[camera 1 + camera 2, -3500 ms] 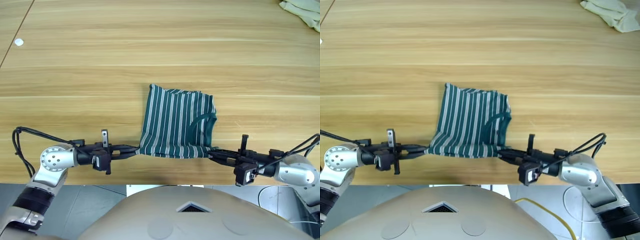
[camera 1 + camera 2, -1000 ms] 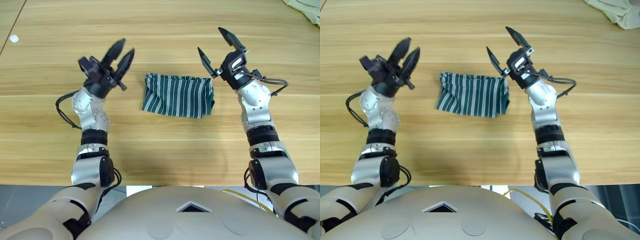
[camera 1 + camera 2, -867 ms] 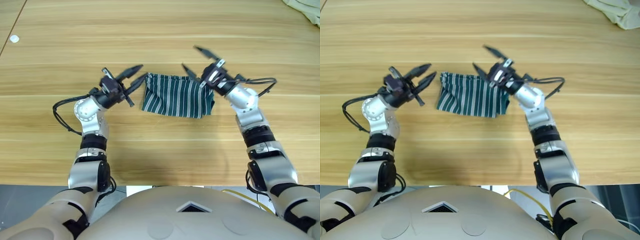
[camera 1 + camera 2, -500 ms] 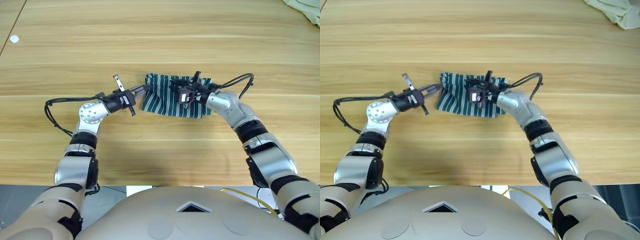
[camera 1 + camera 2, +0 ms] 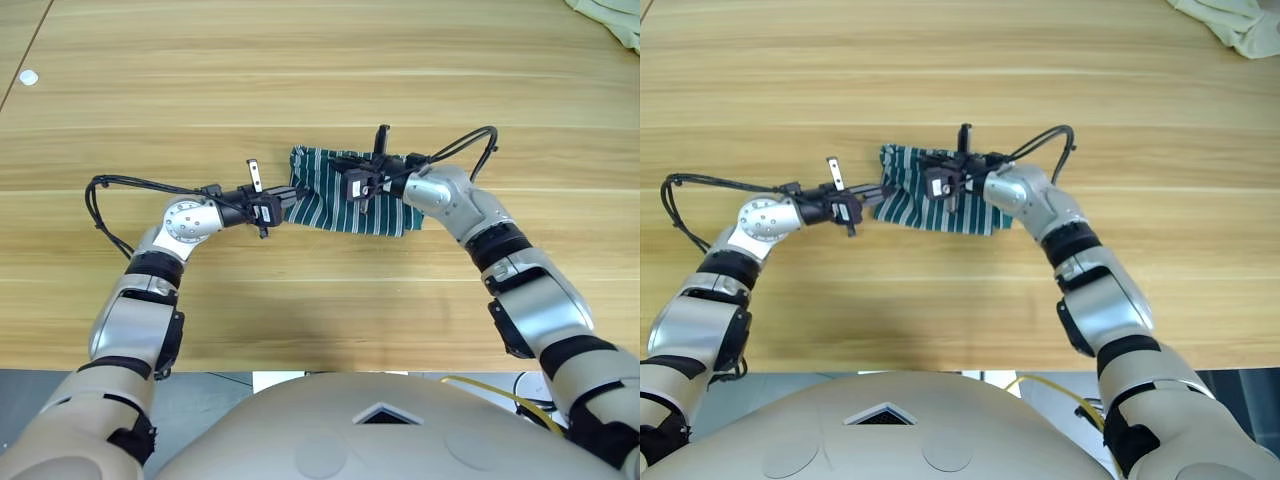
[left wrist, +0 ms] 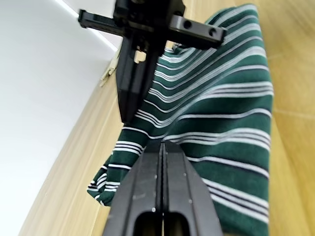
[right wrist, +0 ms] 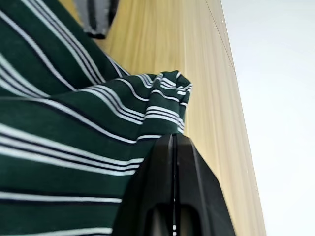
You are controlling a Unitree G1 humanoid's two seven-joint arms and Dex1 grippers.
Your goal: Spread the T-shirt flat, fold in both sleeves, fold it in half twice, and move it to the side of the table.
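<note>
T-shirt point(image 5: 325, 208) looks soft and limp; left end effector point(image 6: 161, 145) and right end effector point(image 7: 171, 136) sit pinched onto its folded edges.

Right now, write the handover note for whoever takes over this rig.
Left pincer: shut on the T-shirt at its left edge.
Right pincer: shut on the T-shirt's upper layer, near its far edge.
T-shirt: a small striped folded packet lying mid-table.
Done: spreading, sleeves and both half-folds look complete.
Left: carry the packet to the side of the table, then release.
</note>
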